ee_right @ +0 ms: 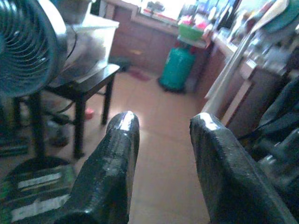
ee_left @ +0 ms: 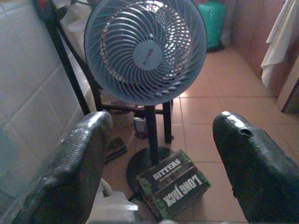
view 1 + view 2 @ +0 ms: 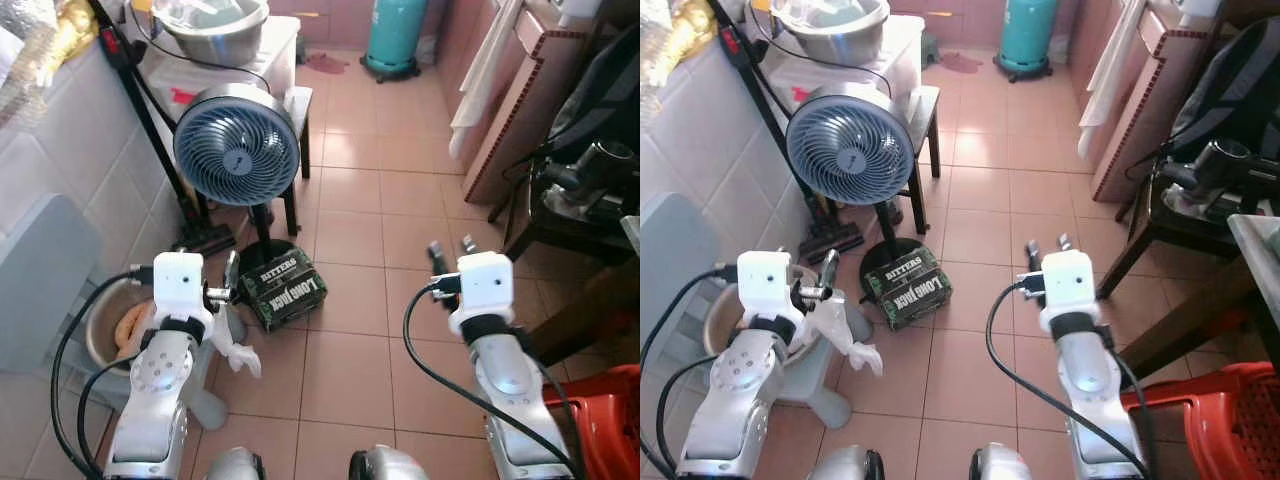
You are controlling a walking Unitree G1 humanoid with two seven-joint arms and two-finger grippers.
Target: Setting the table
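Both my end effectors — left (image 2: 154, 158) and right (image 1: 161, 163) — gape empty, and the table edge (image 3: 1255, 240) lies beyond my right one — nearer that arm.

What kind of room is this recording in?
Probably a home kitchen or utility area: a tiled floor with a teal gas cylinder at the far end, a metal basin on a side table, and a standing fan.

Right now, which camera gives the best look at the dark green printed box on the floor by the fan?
The left wrist view: the dark green printed box lies close, its lettering readable, framed between open fingers. Both eye views show it smaller at the fan's base; the right wrist view catches a blurred corner.
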